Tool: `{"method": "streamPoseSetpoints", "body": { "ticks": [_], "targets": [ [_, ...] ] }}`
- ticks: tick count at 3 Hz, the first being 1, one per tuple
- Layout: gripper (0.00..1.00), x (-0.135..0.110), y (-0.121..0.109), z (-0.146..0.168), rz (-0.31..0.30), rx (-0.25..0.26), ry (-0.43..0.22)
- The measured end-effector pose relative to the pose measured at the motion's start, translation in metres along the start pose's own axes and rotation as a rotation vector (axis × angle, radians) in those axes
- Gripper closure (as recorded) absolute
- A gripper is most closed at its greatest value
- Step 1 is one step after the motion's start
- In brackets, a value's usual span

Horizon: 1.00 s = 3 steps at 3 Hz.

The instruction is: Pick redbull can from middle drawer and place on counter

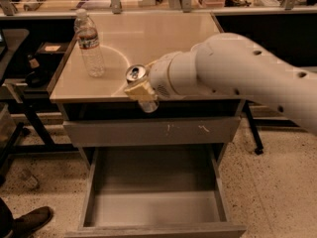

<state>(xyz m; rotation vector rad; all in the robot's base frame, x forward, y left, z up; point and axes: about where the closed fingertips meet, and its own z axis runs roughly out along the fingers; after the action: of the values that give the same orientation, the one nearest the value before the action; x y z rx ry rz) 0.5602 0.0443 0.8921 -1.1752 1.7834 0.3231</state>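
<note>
Over counter edge, claw grips tilted redbull can.

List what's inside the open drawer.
The grey metal drawer shows only bare floor; its rear, under the scratched drawer front, is hidden. The hand holds the slim silver redbull can over the front of the beige counter.

Pale speckled floor is spreading out below the front edge of the counter, black metal bench crowding its left edge, gripper hanging over the front edge.
</note>
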Motion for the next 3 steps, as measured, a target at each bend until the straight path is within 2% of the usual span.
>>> {"method": "streamPoseSetpoints", "body": {
  "ticks": [1, 2, 3],
  "targets": [
    [1.0, -0.029, -0.03, -0.021, 0.004, 0.026, -0.048],
    [1.0, -0.03, -0.03, -0.021, 0.001, 0.026, -0.049],
    [1.0, -0.046, -0.046, -0.015, 0.015, 0.018, -0.078]
  ]
}}
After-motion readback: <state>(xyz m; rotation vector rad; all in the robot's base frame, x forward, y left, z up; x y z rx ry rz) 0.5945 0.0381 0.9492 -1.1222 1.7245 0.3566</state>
